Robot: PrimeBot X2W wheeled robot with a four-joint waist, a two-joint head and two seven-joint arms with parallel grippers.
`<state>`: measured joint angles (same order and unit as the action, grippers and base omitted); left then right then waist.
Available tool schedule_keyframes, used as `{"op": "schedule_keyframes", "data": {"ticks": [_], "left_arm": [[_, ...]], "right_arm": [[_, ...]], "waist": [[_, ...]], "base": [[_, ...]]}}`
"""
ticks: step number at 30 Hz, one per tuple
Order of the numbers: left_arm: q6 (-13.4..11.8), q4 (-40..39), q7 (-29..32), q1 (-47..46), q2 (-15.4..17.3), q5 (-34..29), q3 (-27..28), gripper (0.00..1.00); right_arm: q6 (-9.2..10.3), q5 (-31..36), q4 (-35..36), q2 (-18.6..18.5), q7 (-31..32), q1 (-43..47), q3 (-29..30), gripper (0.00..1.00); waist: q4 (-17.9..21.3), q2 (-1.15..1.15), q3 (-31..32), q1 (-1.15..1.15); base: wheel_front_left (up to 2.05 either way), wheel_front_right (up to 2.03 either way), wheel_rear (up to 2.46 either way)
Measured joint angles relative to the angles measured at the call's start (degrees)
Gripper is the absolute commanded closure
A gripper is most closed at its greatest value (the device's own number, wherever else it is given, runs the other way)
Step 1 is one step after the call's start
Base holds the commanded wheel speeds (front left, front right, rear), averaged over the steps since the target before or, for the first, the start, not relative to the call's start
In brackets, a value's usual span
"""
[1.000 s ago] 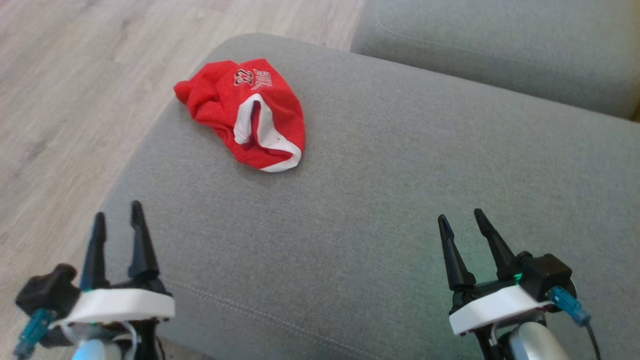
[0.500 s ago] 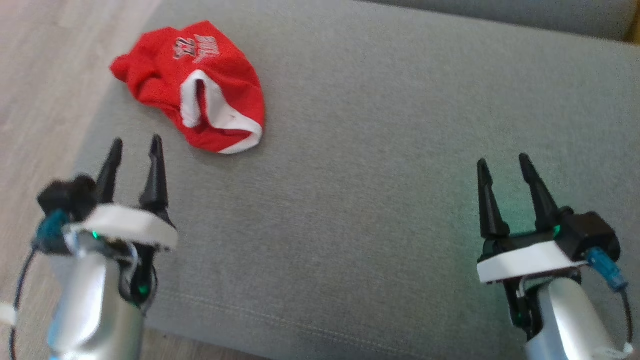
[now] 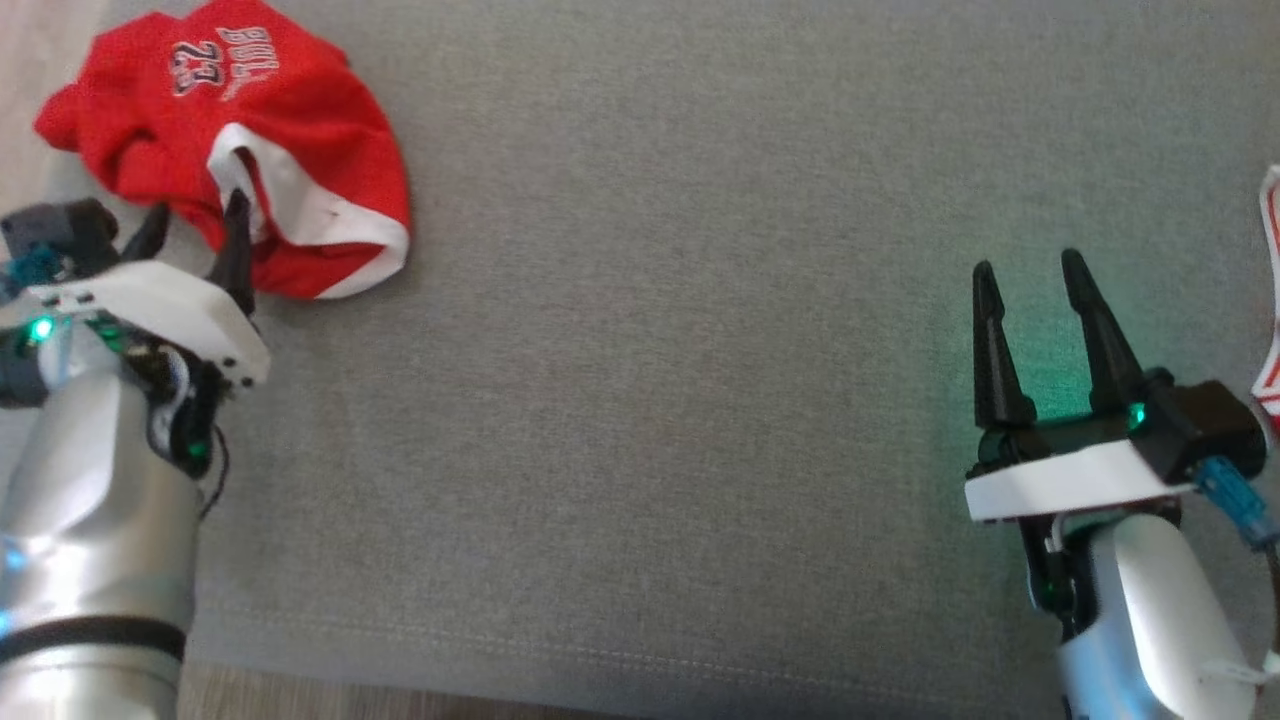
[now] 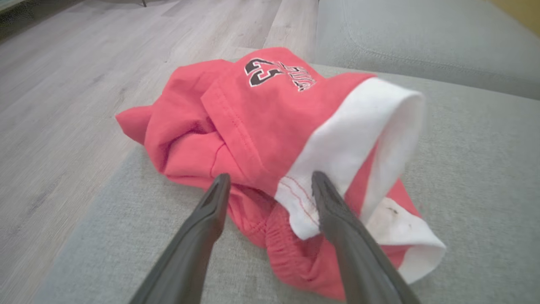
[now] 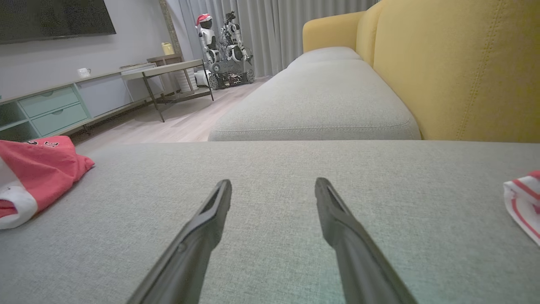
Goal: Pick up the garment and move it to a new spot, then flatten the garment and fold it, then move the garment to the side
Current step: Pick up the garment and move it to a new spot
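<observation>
— Well, what is the garment [image 3: 300,130] like up close?
— Soft red knit, crumpled into a rounded heap. A broad white band curls into an open loop, and black-and-white lettering with the number 23 sits on top. It lies in the upper left of the head view, on the grey cushion [image 3: 650,350], close to that cushion's edge.
— And the cushion?
— Coarse woven fabric, flat, with a sewn seam along the lower edge. In the left wrist view pale wood-grain floor [image 4: 63,105] runs past it on the left. In the right wrist view a yellow backrest [image 5: 464,63] with dotted stitching rises at the upper right.
— The grippers?
— Both have long, dark, tapering fingers, spread wide and closed on nothing. The left gripper [image 3: 199,203] has its tips at the garment's near edge, with one finger by the white band; I cannot tell whether it touches. The right gripper [image 3: 1030,268] stands over bare cushion at the lower right, well apart from the garment.
— What differs from a second ago?
— The camera has swung, so the garment sits at the upper left of the frame instead of the upper middle. The left gripper, then well short of the garment, has come up to it. The right one keeps the same spread. A white striped cloth [image 3: 1270,380] with red lines now shows at the right edge.
</observation>
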<state>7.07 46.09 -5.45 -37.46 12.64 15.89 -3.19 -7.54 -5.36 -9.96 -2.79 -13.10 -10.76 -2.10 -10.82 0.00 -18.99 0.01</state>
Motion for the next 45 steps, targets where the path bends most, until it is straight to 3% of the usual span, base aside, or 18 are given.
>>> {"op": "schedule_keyframes", "data": {"ticks": [9,11,15,20,25,34,40,45], "left_arm": [[0.04,9.93,2.56,-7.27,1.81,-0.08,-1.86,0.00],[0.07,11.39,2.88,-8.54,1.80,0.44,-2.08,1.00],[-0.02,12.81,-0.11,-10.78,2.29,0.91,-2.01,1.00],[-2.64,12.89,-6.66,-12.55,4.19,0.80,-1.65,1.00],[-4.39,8.42,-8.80,-12.57,4.72,0.24,-1.29,1.00],[-5.54,-11.45,-9.25,-8.58,5.28,-2.71,0.36,1.00],[-5.01,-16.48,-9.05,-4.29,5.81,-4.22,-1.29,1.00],[-3.87,-20.94,-4.42,-4.06,7.17,-5.15,-3.70,1.00]], "right_arm": [[0.00,0.24,0.69,0.00,0.00,-2.03,-0.85,0.00],[0.00,0.24,0.69,-0.01,0.00,-2.07,-0.91,0.00],[0.00,0.22,0.46,-0.01,-0.02,-2.77,-0.90,0.00],[0.00,-0.22,-0.53,-0.01,-0.10,-2.88,-0.96,0.00],[0.00,-1.30,-1.86,-0.01,-0.60,-2.85,-1.33,0.00],[0.00,-3.60,-3.90,0.00,-1.14,-2.53,-2.05,0.00],[0.00,-5.13,-4.47,0.00,-1.27,-1.44,-2.53,0.00],[0.00,-5.78,-4.08,0.00,-1.27,-0.33,-2.50,0.00]], "waist": [[2.69,0.00,-3.22,0.00],[3.16,0.00,-3.65,0.00],[3.80,0.00,-3.65,0.00],[4.11,0.00,-2.06,-0.01],[4.37,0.00,0.34,-0.01],[5.21,0.00,5.09,-0.01],[6.58,0.00,8.17,-0.01],[8.42,0.00,9.43,-0.01]], "base": [[0.00,0.00,0.00],[0.00,0.00,0.00],[0.00,0.00,0.00],[0.00,0.00,0.00],[0.00,0.00,0.00],[0.00,0.00,0.00],[0.00,0.00,0.00],[0.00,0.00,0.00]]}}
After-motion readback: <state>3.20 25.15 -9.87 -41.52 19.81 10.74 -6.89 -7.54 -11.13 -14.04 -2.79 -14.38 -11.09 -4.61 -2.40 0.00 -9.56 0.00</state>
